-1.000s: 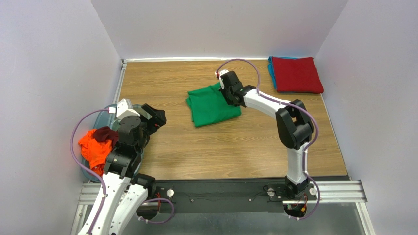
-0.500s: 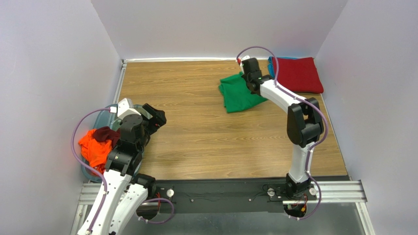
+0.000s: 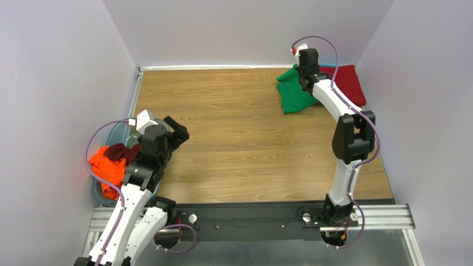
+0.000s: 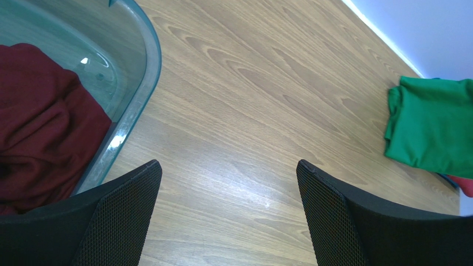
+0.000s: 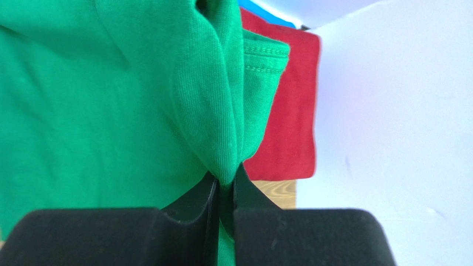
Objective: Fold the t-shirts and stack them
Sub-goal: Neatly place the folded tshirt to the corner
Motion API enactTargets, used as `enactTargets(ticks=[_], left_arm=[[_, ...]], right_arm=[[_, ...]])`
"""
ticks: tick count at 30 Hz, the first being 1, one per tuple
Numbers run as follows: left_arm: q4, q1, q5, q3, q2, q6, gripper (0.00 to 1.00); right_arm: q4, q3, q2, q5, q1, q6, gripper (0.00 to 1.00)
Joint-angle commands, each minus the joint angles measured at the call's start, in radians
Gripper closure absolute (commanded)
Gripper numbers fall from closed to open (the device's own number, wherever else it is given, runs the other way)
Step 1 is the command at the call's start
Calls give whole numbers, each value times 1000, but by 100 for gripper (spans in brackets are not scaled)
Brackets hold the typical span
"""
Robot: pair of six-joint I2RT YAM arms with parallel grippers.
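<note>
Left side, about 8 o'clock on the tabletop (image 3: 238,149): bluish tub (image 3: 112,132) holding an orange t-shirt (image 3: 105,166) with a dark maroon t-shirt (image 4: 44,127) on top, both unfolded. Left fingers (image 4: 122,216) spread as wide as they go, nothing between them, parked over the tub's rim and bare wood. This arm has barely stirred in the last second.

Centre: bare wood now. The folded green t-shirt (image 3: 294,94) lay here a second ago.

Right side, about 1 o'clock: the green t-shirt has been carried across to the far corner. Right fingers (image 5: 201,198) are nearly closed, pinching a bunched fold of green cloth at its far edge. The rest hangs or trails at 7 o'clock from the grip; whether it is clear of the wood cannot be told. The red t-shirt (image 3: 351,83) lies folded just beyond, at 3 o'clock from the green, with a blue edge (image 5: 266,15) showing at its far side.

Judgement: transfer nearly complete. The green needs a little more travel toward 3 o'clock, then lowering flat on the red. Risk: the single pinch lets the fold sag open on release.
</note>
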State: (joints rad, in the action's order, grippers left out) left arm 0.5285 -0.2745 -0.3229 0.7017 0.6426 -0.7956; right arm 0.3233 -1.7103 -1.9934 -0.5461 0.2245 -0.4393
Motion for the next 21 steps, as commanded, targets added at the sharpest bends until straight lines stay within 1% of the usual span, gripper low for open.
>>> enactTargets(ticks=[1, 6, 10, 16, 21], left_arm=[[34, 3, -54, 15, 14, -16, 2], [34, 3, -61, 19, 35, -14, 2], [38, 3, -62, 22, 57, -8, 2], [45, 3, -62, 27, 86, -4, 2], [45, 3, -64, 30, 88, -4, 2]], right_arm=[[-29, -57, -7, -35, -28, -41, 99], [-30, -87, -24, -46, -42, -68, 99], [-33, -144, -51, -109, -56, -70, 99], [-33, -213, -62, -129, -76, -39, 99], [-33, -236, -53, -143, -80, -30, 99]])
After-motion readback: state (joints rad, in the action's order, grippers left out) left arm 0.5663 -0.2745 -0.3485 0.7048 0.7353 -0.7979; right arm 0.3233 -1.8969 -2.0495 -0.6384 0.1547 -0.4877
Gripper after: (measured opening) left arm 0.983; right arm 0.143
